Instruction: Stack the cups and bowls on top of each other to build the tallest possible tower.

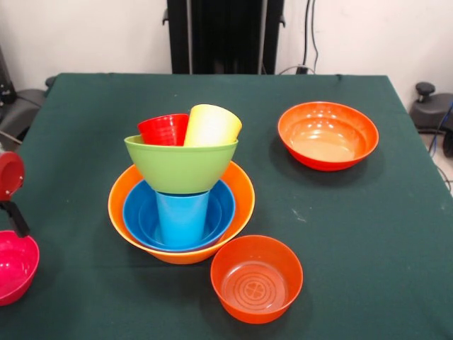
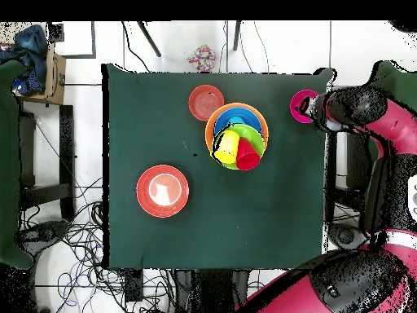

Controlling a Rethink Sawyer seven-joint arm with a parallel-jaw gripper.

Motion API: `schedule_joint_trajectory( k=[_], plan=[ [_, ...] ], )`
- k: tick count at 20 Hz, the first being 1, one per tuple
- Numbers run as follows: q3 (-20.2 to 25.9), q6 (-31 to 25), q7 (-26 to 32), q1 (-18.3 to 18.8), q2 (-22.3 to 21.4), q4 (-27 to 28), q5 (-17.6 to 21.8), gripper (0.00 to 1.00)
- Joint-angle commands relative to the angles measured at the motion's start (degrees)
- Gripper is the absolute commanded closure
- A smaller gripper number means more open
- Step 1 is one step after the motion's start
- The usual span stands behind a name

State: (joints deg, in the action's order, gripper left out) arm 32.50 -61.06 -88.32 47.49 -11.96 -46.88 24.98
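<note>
Overhead view: gripper (image 2: 313,108), finger state indiscernible, sits at magenta bowl (image 2: 302,106) on table edge, tower (image 2: 237,130) well apart across table.

Tower (image 1: 181,205): pale orange bowl, blue bowl, upright lt blue cup, lime bowl w/ red + yellow cups. Red-orange bowls at 2 and 5 o'clock.

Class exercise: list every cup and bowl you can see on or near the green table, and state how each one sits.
Pale orange plastic bowl: upright, tower base.
Blue plastic bowl: nested inside it.
Light blue plastic cup: upright in blue bowl.
Lime green plastic bowl: upright on that cup.
Red plastic cup: tilted in green bowl.
Yellow plastic cup: tilted beside it.
Two red-orange plastic bowls: upright, empty, apart.
Magenta-pink plastic bowl: at table edge.
</note>
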Motion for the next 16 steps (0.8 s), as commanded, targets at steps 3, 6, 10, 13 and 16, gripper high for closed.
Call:
schedule_joint_trajectory(
  k=[3,6,10,13,16],
  plan=[
    [-1.40,0.63,10.35,-4.16,2.72,1.73,5.07,0.00],
    [-1.59,1.01,10.22,-4.53,3.59,2.68,5.52,0.00],
    [-1.81,1.42,10.50,-4.59,3.84,2.79,5.62,0.00],
    [-2.05,2.05,10.69,-4.56,4.01,2.51,5.79,0.00],
    [-2.31,3.02,10.89,-4.46,4.21,1.95,6.17,0.00]
  ],
)
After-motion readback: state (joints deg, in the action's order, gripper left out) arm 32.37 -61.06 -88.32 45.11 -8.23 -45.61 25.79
